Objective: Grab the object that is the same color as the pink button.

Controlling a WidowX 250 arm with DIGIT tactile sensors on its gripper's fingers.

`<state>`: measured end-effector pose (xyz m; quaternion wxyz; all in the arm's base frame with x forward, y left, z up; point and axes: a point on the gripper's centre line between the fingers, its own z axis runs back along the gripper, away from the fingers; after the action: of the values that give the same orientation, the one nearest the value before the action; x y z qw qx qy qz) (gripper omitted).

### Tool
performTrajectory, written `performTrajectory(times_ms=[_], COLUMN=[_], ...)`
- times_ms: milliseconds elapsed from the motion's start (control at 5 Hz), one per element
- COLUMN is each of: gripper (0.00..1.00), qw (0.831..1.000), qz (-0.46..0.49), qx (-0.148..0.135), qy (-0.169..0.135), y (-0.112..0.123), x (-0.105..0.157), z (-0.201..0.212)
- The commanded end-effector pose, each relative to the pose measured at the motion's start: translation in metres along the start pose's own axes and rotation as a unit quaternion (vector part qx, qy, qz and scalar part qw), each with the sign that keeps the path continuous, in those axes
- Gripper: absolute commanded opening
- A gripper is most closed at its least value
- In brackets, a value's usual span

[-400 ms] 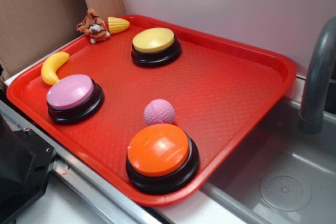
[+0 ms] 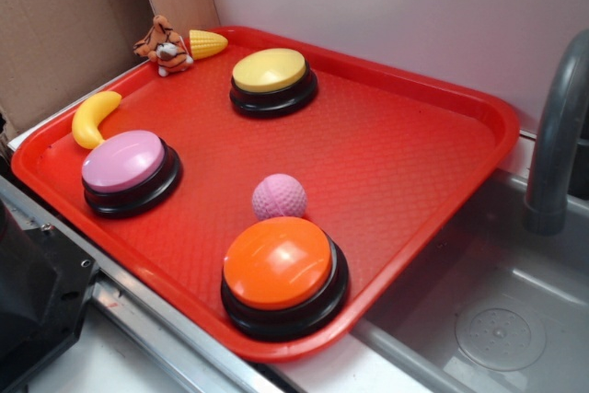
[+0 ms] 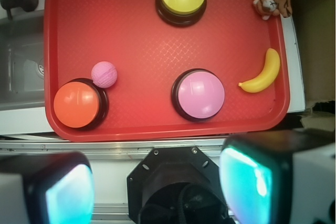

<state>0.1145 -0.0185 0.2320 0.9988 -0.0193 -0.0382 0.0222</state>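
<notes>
Red tray — pink ball beside orange button

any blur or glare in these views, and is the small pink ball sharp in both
Exterior view: evenly lit, soft highlights on the orange domed button, small pink dimpled ball sharp with dimples visible. Wrist view: red plastic tray fairly sharp, ball's dimples softer, gripper fingers blurred at the bottom with cyan glow.

pink ball touching orange button | pink button apart | gripper spread
</notes>
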Motion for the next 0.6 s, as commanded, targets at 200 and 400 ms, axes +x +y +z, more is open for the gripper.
performTrajectory(times_ms=[200,400], gripper=[1.0,1.0], qw=[0.993,0.988], qz=[0.097,0.14], qx=[-0.064,-0.066], qy=[-0.02,-0.011], y=[-0.025,-0.03], x=[0.023,0.03], z=[-0.019,-0.028])
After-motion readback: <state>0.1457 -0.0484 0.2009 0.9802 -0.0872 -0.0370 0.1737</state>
